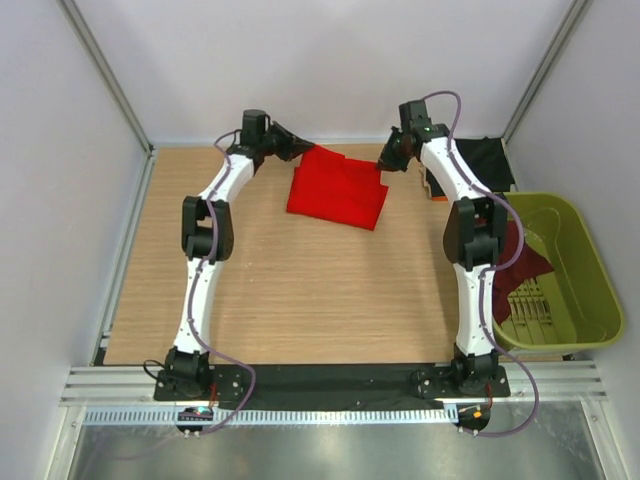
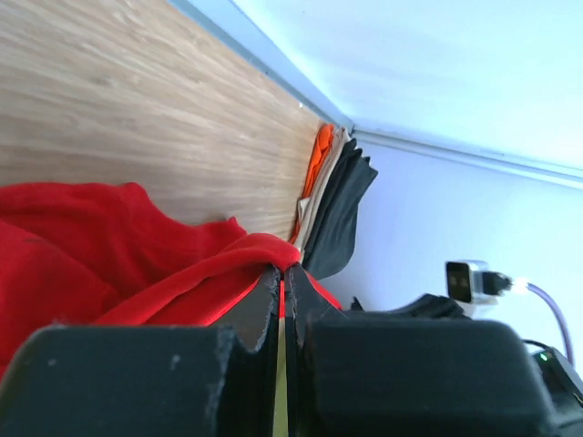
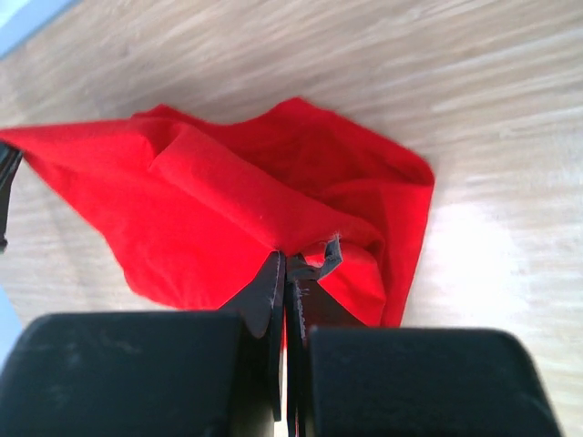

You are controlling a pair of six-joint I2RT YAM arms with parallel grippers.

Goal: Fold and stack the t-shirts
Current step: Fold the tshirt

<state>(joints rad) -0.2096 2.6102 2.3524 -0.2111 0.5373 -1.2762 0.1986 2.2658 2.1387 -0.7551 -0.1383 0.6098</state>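
A: Folding going how?

B: Well along, I'd say. Maroon shirt [image 1: 527, 262] drapes in the basket [image 1: 588, 290], unfolded. Left fingers [image 2: 264, 305] and right fingers [image 3: 266, 287] each pinch a far corner of the red shirt [image 1: 338, 190], partly folded on the counter [image 1: 280, 290]. Black shirt [image 1: 490, 155] lies beyond, stacked on orange and beige items.

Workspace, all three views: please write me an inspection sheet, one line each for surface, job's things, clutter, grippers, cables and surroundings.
Surface: wooden table, light grain.
Job's things: red t-shirt partly folded at the far middle; dark maroon t-shirt in the basket, over its left rim; black t-shirt at the far right corner.
Clutter: olive-green basket at the right edge; orange and beige items under the black t-shirt.
Grippers: left gripper and right gripper both shut on the red t-shirt.
Cables: purple cables along both arms.
Surroundings: white walls, metal frame.
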